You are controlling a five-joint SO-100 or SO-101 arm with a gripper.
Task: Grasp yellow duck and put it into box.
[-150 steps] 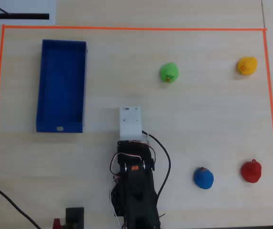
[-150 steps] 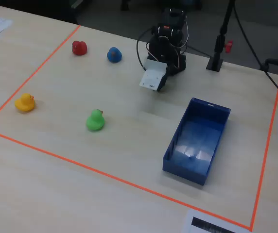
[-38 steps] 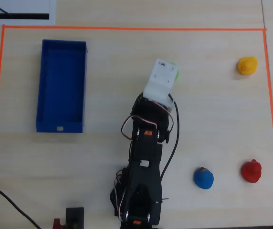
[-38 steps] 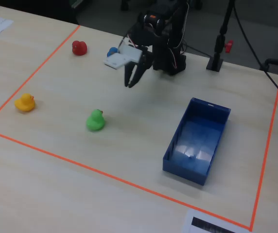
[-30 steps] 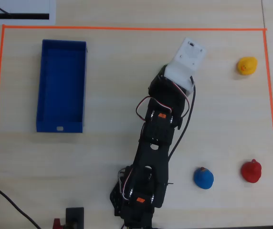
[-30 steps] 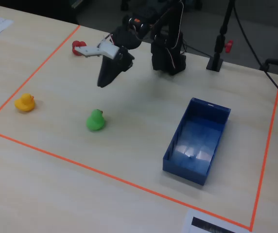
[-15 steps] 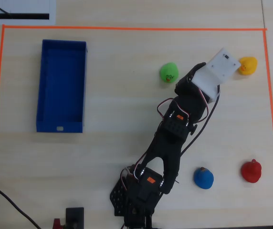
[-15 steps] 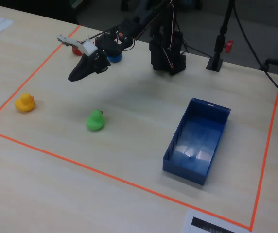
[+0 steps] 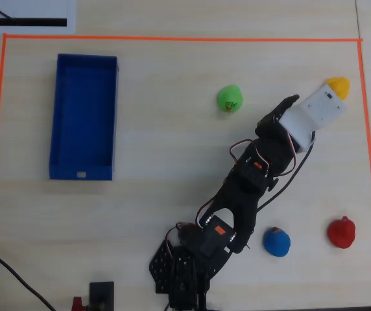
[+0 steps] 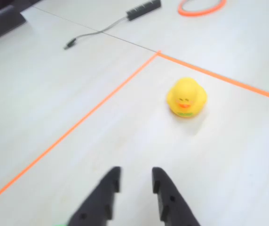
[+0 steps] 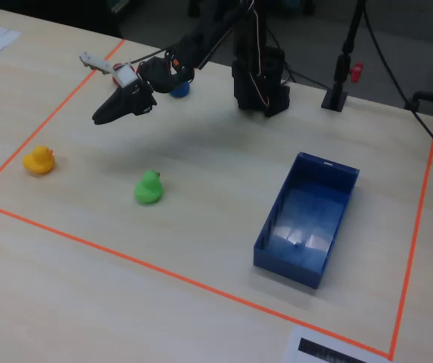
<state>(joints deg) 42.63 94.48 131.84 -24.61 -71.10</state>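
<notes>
Gripper [image 10: 135, 178] empty, fingers nearly together with a small gap. Yellow duck [image 10: 186, 98] sits beyond it, apart. Box [image 11: 305, 219] far right in fixed view.

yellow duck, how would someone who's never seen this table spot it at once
Find the orange tape rectangle on the table. In the fixed view, the yellow duck sits alone near its left corner, away from the box. It is the only yellow toy; the nearest duck is green.
</notes>
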